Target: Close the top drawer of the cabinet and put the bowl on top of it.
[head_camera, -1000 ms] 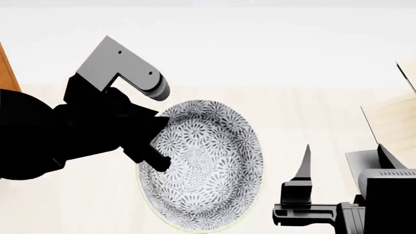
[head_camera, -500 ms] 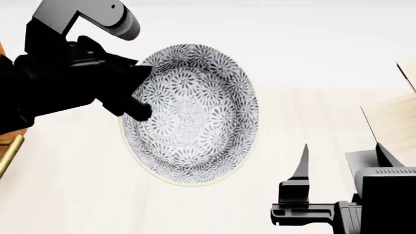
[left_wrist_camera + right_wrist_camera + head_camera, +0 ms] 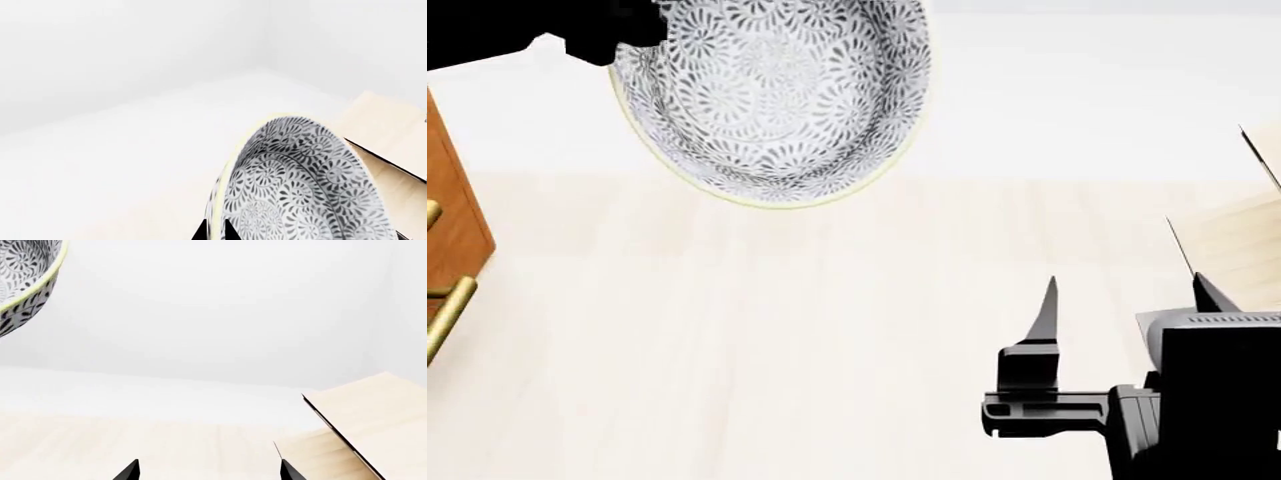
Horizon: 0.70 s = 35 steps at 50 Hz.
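The bowl (image 3: 777, 95), white with a dense grey floral pattern and a cream rim, hangs tilted in the air at the top of the head view. My left gripper (image 3: 627, 40) is shut on its rim. In the left wrist view both black fingertips (image 3: 199, 233) pinch the bowl (image 3: 300, 185) at its edge. The bowl (image 3: 27, 275) also shows high in the right wrist view. My right gripper (image 3: 1125, 290) (image 3: 211, 472) stands open and empty low over the table. Only a sliver of the cabinet (image 3: 454, 220) shows at the left edge. I cannot tell which front is the top drawer.
Two brass bar handles (image 3: 447, 310) stick out from the cabinet's front. A pale wooden rack (image 3: 1254, 230) (image 3: 373, 425) stands at the right, close to my right gripper. The pale wood table (image 3: 761, 350) stretches below the bowl.
My left gripper has carried the bowl up and to the left, off the table, and more of the cabinet's edge has come into view. The right arm has moved up a little.
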Tool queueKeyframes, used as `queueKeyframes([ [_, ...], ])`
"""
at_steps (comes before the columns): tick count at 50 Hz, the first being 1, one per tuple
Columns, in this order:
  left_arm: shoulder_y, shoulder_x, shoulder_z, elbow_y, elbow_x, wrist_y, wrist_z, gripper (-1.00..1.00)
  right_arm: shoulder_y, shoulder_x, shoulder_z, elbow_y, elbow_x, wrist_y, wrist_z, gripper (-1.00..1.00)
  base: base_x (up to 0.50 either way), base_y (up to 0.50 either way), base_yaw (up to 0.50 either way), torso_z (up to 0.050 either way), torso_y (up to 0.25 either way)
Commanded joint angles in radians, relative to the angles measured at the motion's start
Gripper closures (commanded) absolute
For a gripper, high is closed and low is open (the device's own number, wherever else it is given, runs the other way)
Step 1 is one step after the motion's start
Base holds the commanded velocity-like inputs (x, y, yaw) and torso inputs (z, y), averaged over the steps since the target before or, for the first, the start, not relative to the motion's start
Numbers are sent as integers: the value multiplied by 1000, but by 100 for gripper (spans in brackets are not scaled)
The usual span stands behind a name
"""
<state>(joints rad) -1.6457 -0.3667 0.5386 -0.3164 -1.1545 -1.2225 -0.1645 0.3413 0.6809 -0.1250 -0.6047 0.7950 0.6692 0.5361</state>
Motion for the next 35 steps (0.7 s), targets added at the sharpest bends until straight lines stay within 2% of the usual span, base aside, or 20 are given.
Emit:
queueKeyframes([
  [1, -69, -4, -25, -69, 17, 22, 13, 100, 31, -7, -14, 31, -6, 3, -10, -100, 0, 0, 0, 0, 0],
  [24, -157, -33, -60, -229, 90, 107, -33, 100, 50, -14, -22, 55, -8, -1, -18, -100, 0, 0, 0, 0, 0],
  [35, -253, -67, -91, -294, 96, 100, -52, 100, 47, -7, -13, 50, -1, -3, -16, -100, 0, 0, 0, 0, 0],
])
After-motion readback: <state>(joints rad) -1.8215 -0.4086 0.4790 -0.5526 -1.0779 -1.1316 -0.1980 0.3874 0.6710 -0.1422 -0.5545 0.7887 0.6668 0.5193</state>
